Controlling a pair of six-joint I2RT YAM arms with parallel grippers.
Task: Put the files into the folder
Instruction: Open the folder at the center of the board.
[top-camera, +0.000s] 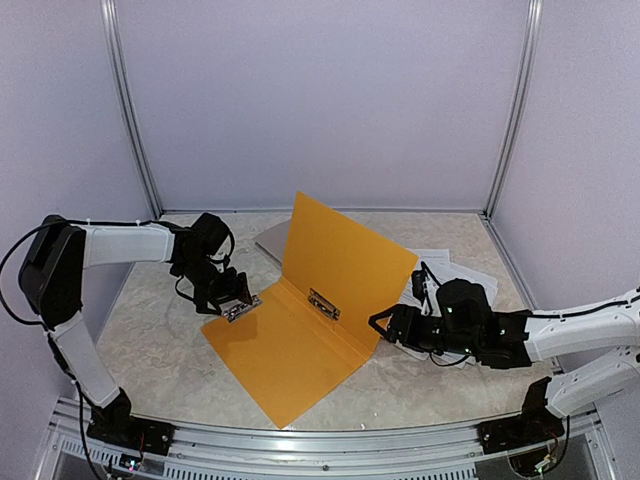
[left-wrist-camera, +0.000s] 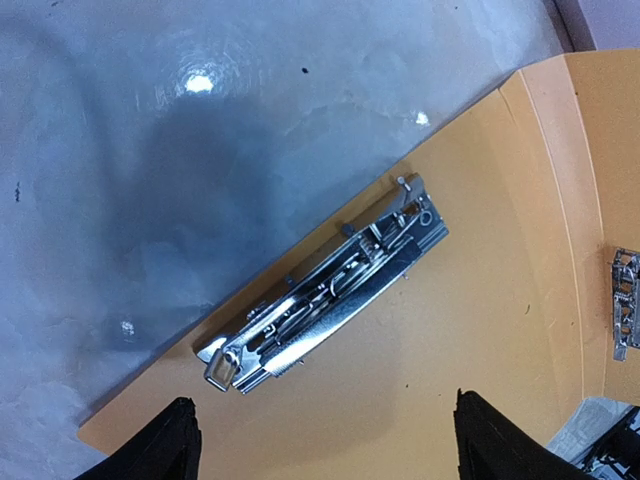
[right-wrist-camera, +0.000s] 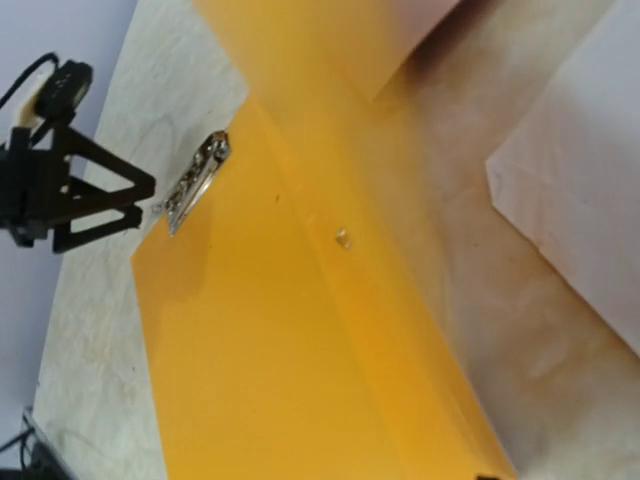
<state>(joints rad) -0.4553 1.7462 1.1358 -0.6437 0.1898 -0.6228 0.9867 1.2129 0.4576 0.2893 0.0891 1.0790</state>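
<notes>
Folder (top-camera: 300, 350) lies open mid-bench (top-camera: 150, 340), near cover flat, far cover tilted up; files (top-camera: 452, 268) lie on the bench just right of it, beside my right arm. Left tool (top-camera: 238, 293) is at the flat cover's left edge, and only the left wrist view shows its fingers (left-wrist-camera: 150, 445) spread wide, gripping nothing, metal clip (left-wrist-camera: 325, 300) just beyond them. Right tool (top-camera: 383, 325) is raised at the folder's right edge by the spine; its wrist view shows only folder and paper, so I can't tell its opening.
</notes>
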